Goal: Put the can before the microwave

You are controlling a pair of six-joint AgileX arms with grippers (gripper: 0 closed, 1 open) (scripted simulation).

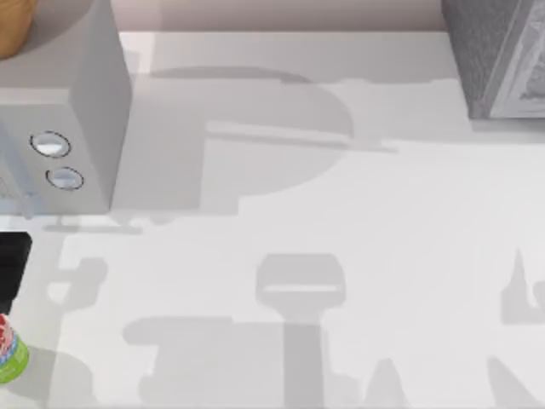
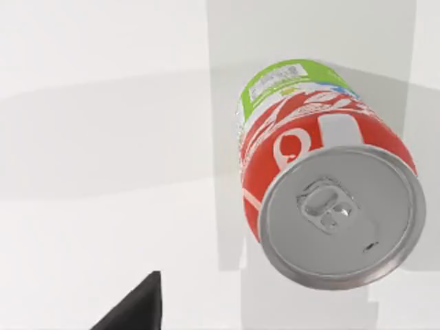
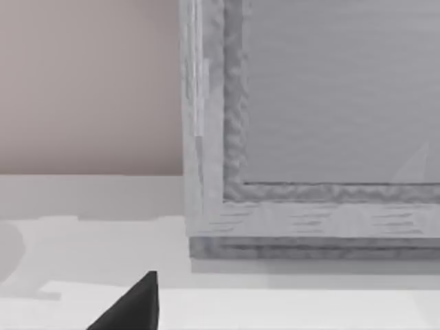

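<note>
The can [image 2: 323, 179] sits closest to my left wrist camera, its silver top and pull tab facing the lens, the red label with white lettering below that, and the lime-green band at the far end. It stands upright on the white table [image 1: 341, 213], apart from my fingers; one dark fingertip [image 2: 134, 306] of my left gripper pokes into that view, not touching the can. I cannot tell whether my left jaws are apart or together.

From above, the can [image 1: 8, 348] is at the table's near left corner, cut by the picture's edge. A black part of my left arm [image 1: 13, 264] lies just beyond it, between the can and the microwave [image 1: 72, 102]. The microwave is the plain light-grey box at the far left, with two round silver-white knobs [image 1: 57, 160] on its front panel. The can is in front of that panel, though some way off.

At the far right stands a darker speckled grey box [image 1: 498, 55]. My right wrist camera faces its framed front [image 3: 309, 137] up close, with one dark fingertip [image 3: 130, 306] of my right gripper showing; I cannot tell how those jaws stand either.
</note>
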